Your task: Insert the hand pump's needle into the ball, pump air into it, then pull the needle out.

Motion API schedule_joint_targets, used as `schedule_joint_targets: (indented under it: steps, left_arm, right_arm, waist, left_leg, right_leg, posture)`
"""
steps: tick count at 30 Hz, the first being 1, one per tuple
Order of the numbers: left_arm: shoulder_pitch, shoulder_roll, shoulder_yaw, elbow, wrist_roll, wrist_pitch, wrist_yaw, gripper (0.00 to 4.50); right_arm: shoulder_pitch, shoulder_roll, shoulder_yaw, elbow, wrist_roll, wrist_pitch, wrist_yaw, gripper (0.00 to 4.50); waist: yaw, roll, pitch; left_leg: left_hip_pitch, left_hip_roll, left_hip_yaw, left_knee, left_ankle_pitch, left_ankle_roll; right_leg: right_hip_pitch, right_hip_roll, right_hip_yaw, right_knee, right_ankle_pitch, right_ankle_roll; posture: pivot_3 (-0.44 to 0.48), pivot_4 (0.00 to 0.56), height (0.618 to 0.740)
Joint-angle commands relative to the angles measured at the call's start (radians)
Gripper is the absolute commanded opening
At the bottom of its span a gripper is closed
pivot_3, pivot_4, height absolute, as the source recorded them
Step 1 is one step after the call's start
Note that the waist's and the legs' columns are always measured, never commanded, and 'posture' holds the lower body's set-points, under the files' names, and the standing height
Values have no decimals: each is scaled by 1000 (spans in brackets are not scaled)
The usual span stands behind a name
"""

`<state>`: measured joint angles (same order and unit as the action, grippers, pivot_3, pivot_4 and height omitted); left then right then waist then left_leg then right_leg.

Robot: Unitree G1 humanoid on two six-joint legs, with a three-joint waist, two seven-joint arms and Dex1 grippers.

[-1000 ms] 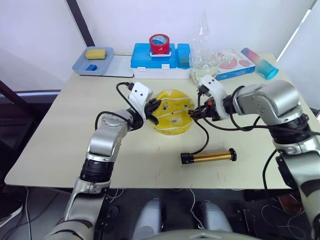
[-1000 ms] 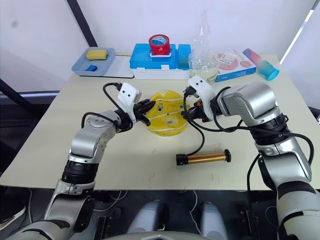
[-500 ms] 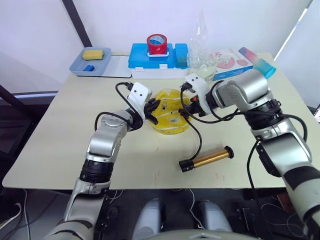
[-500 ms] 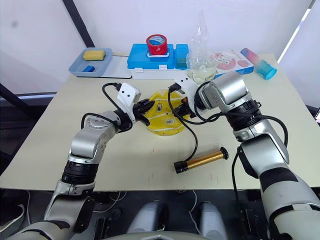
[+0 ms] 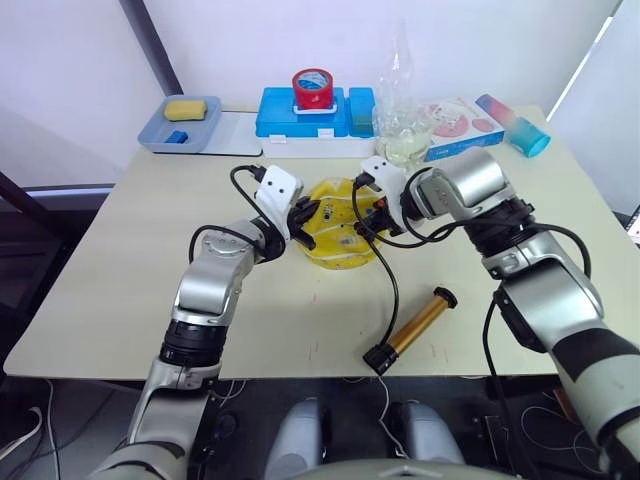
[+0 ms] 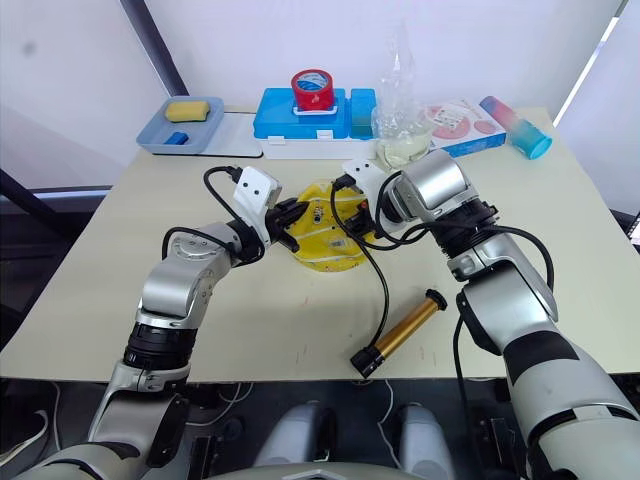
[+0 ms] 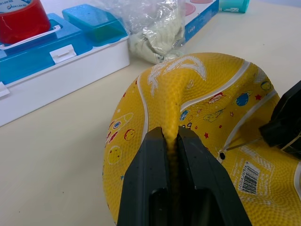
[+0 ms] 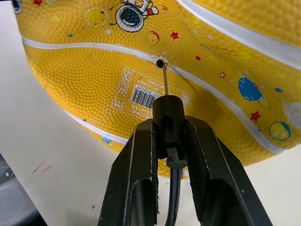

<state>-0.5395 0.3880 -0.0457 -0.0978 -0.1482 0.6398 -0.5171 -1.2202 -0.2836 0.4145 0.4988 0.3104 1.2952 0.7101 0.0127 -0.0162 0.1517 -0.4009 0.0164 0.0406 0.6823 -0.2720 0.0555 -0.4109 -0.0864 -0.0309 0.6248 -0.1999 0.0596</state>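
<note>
Nearest the desk (image 5: 120, 300)'s front edge, right of its middle: the hand pump (image 5: 410, 328), lying flat and slanted, one black cap at the front, the other farther back and to the right. Thin black hose (image 5: 391, 280) rising from the front cap and curving back toward the desk's middle.

At the middle of the desk: the ball (image 5: 338, 222), yellow, dented into a bowl shape, white seams and small printed figures on its skin, a barcode label (image 8: 146, 95) just beside the valve hole (image 8: 160, 62).

Left arm bent at the elbow, forearm reaching in from the front left, wrist turned inward. Left hand (image 7: 171, 137) clenched on a raised fold of the ball's rim, yellow rubber pinched between the two black fingers (image 7: 153, 160).

Right arm swung across from the right side, elbow out, forearm pointing left over the ball's right side. Right hand (image 8: 168, 129) clamped on the black fitting at the hose's end, the needle (image 8: 164, 81) sticking out straight from it, its tip at the valve hole on a white seam; depth of entry hard to tell.

Along the back edge, left to right: a grey-blue tray (image 5: 160, 135) with a yellow sponge (image 5: 186, 108) and a small blue piece, a blue and white box (image 5: 305, 125) topped by a red tape roll (image 5: 312, 88), a crumpled clear bag (image 5: 400, 100), a flat printed carton (image 5: 462, 128), and a pink-to-teal tube (image 5: 512, 123) near the back right corner.
</note>
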Motion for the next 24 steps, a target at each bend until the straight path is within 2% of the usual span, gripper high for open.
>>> schedule_joint_targets:
  steps: [1,24]
  left_arm:
    - [7,-5,-19,0,1,1,0,137]
    - [7,-17,-4,12,-7,20,8,137]
  right_arm:
    - [-14,7,8,11,-30,-21,7,319]
    - [28,-6,79,-52,-109,-62,83,319]
  waist:
    - [0,0,0]
    - [0,0,0]
  left_leg:
    - [0,0,0,0,0,0]
    - [0,1,-1,0,0,0]
  right_leg:
    - [0,0,0,0,0,0]
    - [0,0,0,0,0,-1]
  posture:
    - [0,150,737]
    - [0,150,737]
